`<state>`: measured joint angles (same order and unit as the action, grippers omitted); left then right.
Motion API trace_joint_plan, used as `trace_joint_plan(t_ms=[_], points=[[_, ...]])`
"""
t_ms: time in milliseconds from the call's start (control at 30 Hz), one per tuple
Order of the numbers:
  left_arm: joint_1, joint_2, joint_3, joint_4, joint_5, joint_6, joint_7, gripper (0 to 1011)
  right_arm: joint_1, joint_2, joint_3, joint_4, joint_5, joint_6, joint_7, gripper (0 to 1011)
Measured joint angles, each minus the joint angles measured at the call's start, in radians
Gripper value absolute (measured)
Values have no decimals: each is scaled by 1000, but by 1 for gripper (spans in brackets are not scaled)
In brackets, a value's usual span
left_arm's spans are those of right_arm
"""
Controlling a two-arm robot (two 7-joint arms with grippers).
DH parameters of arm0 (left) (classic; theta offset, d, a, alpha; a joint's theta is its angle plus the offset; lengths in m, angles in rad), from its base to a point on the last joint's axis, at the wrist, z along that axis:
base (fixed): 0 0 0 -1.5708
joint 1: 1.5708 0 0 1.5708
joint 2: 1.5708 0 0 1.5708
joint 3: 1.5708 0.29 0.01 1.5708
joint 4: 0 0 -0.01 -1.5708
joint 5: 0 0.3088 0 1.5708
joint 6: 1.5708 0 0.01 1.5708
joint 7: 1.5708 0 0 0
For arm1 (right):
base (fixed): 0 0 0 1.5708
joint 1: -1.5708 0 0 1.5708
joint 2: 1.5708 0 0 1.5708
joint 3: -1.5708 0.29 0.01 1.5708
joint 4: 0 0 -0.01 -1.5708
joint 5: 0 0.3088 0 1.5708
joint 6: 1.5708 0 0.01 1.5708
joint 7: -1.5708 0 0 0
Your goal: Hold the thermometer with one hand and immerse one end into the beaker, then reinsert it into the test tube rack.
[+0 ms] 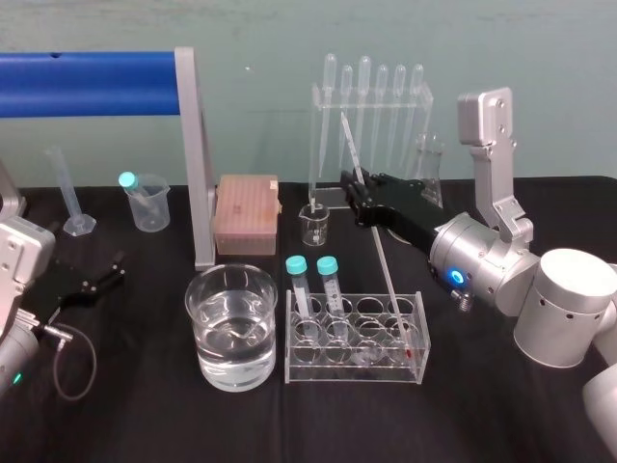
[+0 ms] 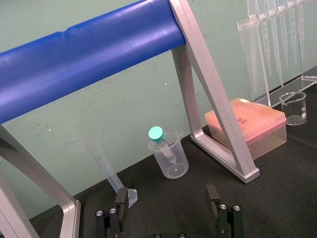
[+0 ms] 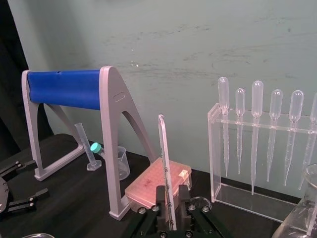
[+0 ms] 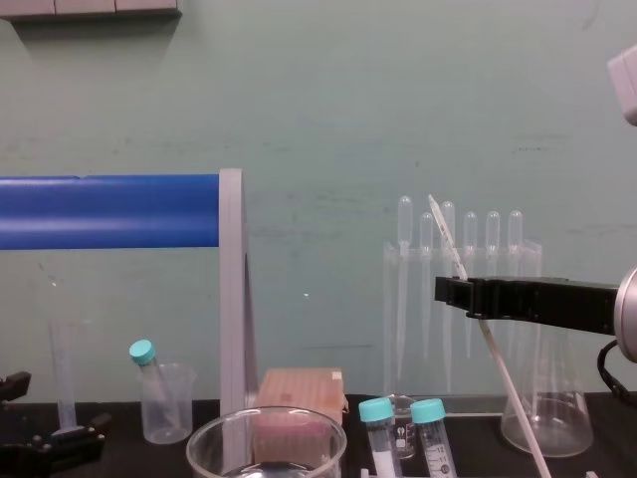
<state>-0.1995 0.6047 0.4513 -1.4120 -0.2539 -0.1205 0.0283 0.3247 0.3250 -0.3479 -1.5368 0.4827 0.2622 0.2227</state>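
Behind the beaker (image 1: 204,338), our right gripper (image 1: 357,201) has its jaws closing around the thermometer (image 1: 384,260) above its middle (thin glass, probably light, slippery, easily snapped), while our left gripper (image 1: 96,282) rests with its jaws spread.

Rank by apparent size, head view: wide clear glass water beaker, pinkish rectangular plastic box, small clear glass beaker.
1. wide clear glass beaker (nearer camera)
2. pinkish rectangular box
3. small clear glass beaker
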Motion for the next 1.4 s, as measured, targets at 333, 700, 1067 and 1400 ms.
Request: trace_joint_plan(t_ms=[333,700,1067,1400], points=[[0,0,0,0,0,0,0,1008,0,0,0,0,0,0,0,52],[0,0,0,0,0,0,0,1008,0,0,0,0,-4,-3,0,52],[0,0,0,0,0,0,0,1008,-19,-6,25,-22,-31,-98,28,52],[0,0,0,0,0,0,0,1008,-19,-15,73,-63,30,-199,96,51]])
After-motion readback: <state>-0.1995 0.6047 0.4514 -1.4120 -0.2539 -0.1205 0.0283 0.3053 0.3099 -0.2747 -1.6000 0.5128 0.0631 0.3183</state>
